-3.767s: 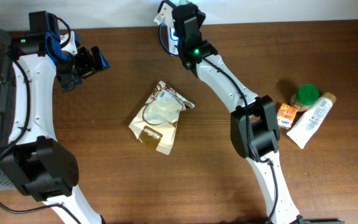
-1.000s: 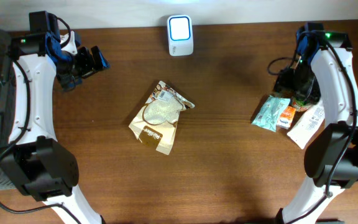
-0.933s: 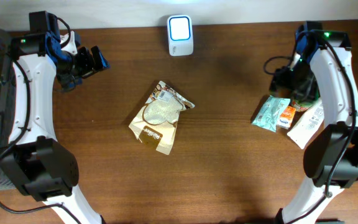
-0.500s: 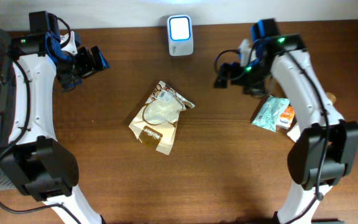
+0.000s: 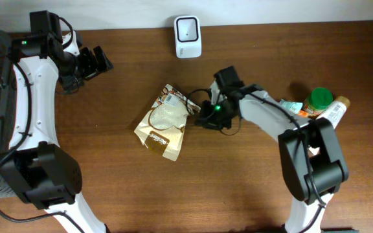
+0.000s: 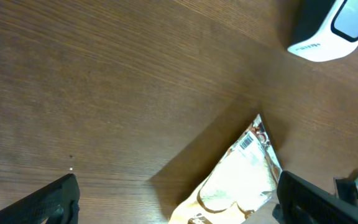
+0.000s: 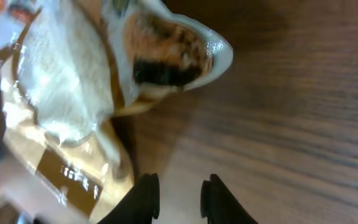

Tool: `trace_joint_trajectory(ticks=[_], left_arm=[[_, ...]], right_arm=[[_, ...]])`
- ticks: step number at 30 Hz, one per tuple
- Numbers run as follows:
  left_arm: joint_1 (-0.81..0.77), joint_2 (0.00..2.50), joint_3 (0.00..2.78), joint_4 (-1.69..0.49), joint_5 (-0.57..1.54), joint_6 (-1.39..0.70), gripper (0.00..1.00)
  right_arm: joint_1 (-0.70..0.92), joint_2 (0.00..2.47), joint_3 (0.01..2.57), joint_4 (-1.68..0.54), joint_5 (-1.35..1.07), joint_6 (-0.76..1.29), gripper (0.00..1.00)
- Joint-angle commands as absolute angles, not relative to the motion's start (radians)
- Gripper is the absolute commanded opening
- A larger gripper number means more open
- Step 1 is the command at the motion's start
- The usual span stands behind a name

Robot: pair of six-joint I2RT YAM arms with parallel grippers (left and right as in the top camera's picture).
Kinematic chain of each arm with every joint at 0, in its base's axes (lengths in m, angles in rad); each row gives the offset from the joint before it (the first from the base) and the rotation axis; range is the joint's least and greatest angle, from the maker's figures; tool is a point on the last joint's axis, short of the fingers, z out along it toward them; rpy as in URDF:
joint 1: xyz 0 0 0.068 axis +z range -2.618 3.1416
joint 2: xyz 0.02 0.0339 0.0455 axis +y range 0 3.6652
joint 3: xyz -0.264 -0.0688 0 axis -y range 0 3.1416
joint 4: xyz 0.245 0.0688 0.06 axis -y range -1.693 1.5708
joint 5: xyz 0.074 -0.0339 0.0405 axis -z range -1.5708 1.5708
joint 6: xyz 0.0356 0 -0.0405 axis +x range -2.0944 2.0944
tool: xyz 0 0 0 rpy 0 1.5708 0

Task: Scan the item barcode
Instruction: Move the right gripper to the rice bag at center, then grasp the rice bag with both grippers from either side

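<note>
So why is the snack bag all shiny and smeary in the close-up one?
Right wrist view: the bag sits close to the camera, so it blurs, and its shiny plastic flashes white glare. Left wrist view: sharper, with the bag's dark shadow on the table.

pouch (image 5: pixel 167 122) tan-brown, white patch | scanner (image 5: pixel 188 37) white | table (image 5: pixel 238 188) dark woodgrain | jar lid (image 5: pixel 318 100) green

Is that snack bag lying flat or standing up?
Lying flat: from overhead the snack bag shows its whole broad face spread on the table, printed side up.
</note>
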State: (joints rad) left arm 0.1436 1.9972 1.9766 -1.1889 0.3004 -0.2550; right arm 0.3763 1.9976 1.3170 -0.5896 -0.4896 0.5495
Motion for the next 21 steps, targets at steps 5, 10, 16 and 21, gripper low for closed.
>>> trace_joint_trajectory(ticks=[5,10,16,21], left_arm=[[0.075,2.003,1.978,-1.192,0.282,-0.183,0.99],[0.018,2.027,1.978,-1.192,0.253,-0.181,0.99],[-0.002,2.086,1.977,-1.240,0.253,-0.181,0.99],[-0.011,2.156,1.977,-1.287,0.254,-0.181,1.00]], right_arm=[[0.465,2.040,1.307,-0.516,-0.299,0.694,0.24],[0.464,2.073,1.307,-0.420,-0.302,0.693,0.25],[0.465,2.073,1.307,-0.205,-0.338,0.643,0.25],[0.456,2.073,1.307,-0.142,-0.419,0.558,0.29]])
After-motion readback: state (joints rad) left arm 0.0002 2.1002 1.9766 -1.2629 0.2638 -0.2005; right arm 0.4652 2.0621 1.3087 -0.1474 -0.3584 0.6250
